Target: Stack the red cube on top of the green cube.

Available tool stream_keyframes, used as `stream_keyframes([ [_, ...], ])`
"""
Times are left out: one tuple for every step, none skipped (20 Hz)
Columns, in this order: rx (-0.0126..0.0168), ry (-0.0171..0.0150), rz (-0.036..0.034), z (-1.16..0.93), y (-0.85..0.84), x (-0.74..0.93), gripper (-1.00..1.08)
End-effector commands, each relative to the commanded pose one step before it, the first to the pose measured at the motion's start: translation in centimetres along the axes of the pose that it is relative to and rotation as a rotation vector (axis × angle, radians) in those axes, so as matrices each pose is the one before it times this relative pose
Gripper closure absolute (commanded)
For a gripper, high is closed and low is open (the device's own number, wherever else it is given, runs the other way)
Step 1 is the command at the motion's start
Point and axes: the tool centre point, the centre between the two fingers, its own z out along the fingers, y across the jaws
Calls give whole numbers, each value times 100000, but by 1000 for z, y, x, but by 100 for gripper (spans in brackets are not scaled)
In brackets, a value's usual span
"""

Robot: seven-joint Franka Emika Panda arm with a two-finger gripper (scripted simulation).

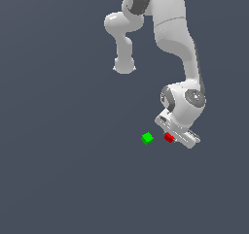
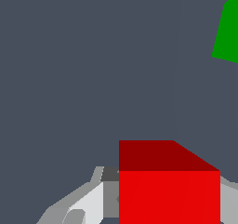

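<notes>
With my gripper [image 1: 171,137] pinching the red cube [image 1: 168,138], I should lift clear, then centre squarely above the nearby green cube [image 1: 147,139].

Red cube [image 1: 168,138] and green cube [image 1: 147,139] side by side, not stacked.

Both tiny, solid, plain-faced, equal in size (bright red, bright green). Green cube sits alone on the dark surface [image 1: 73,179], toward the exterior view's left of the red one, near it but apart with a clear gap. Red cube [image 2: 169,190] sits right against the gripper [image 1: 176,136]; gripper parts flank it on both sides in the wrist view. Green cube [image 2: 228,32] is cut off at the wrist view's edge.
</notes>
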Motion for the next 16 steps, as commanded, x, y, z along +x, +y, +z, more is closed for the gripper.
stream_keyframes([
  [87,35,-1,-7,-45,19,108],
  [0,0,0,0,0,0,108],
  [0,0,0,0,0,0,108],
  [0,0,0,0,0,0,108],
  [0,0,0,0,0,0,108],
  [0,0,0,0,0,0,108],
  [0,0,0,0,0,0,108],
  [0,0,0,0,0,0,108],
  [0,0,0,-12,12,-6,108],
  [0,0,0,-29,2,-1,108],
  [0,0,0,-87,6,-3,108],
  [0,0,0,-147,9,-5,108],
  [0,0,0,-208,11,-6,108],
  [0,0,0,-272,12,-7,108],
  [0,0,0,-337,13,-7,108],
  [0,0,0,-405,12,-7,108],
])
